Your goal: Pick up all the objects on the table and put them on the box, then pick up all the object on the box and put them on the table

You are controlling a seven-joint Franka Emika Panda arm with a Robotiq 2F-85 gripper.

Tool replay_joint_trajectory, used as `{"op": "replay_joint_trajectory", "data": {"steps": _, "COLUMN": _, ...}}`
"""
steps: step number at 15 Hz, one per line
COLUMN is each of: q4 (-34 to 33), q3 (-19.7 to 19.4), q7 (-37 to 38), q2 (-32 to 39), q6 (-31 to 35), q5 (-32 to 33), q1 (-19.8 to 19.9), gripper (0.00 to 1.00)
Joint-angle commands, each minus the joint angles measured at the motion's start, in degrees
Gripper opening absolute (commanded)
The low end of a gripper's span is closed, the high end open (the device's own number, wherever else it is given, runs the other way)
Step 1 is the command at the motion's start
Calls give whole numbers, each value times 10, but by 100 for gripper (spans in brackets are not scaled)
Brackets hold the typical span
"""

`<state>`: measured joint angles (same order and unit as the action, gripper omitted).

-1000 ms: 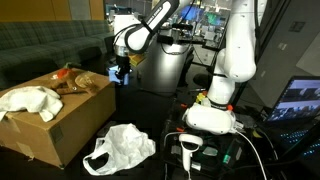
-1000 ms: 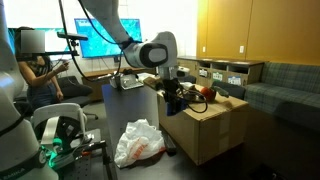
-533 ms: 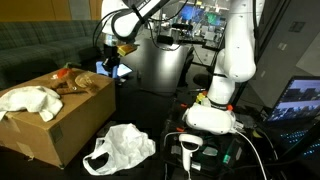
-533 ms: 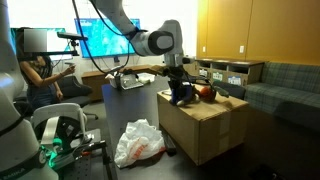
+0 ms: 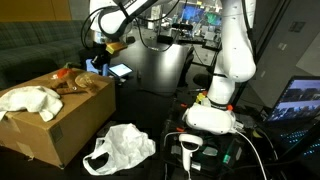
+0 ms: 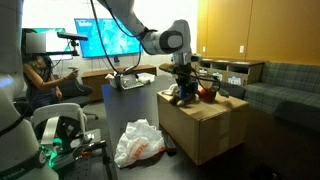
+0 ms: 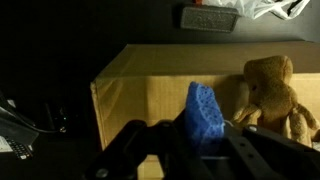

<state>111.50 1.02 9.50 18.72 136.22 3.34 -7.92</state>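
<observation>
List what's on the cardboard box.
White cloth, orange-red piece and brown piece lie on the box; the jaws hold a blue piece above it. Anything under the cloth is hidden.

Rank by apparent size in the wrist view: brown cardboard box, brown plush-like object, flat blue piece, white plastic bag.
1. brown cardboard box
2. brown plush-like object
3. flat blue piece, close to the lens, so rank unsure
4. white plastic bag, mostly cut off by the frame

Pretty clearly a robotics lab with a lounge corner: big glowing monitor (image 6: 108,38) at 11 o'clock, someone seated (image 6: 40,74) at 9, grey couch (image 6: 285,82) at 3, wood-panelled wall (image 6: 235,30) at 1.
</observation>
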Motion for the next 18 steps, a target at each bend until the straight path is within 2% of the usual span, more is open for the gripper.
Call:
{"op": "replay_joint_trajectory", "data": {"steps": 1, "q4": -72, "q3": 6, "q7": -6, "q2": 51, "q6": -29, "q5": -7, "q1": 8, "gripper": 3}}
{"op": "replay_joint_trajectory", "data": {"steps": 6, "q4": -120, "q3": 12, "q7": -21, "q2": 98, "q6": -51, "q5": -19, "q1": 14, "gripper": 3}}
{"op": "replay_joint_trajectory", "data": {"steps": 10, "q4": -138, "q3": 30, "q7": -49, "q2": 118, "q6": -63, "q5": -52, "q1": 24, "gripper": 3}}
{"op": "replay_joint_trajectory", "data": {"steps": 18, "q4": -145, "q3": 40, "q7": -67, "q2": 128, "q6": -98, "q5": -69, "q1": 24, "gripper": 3}}
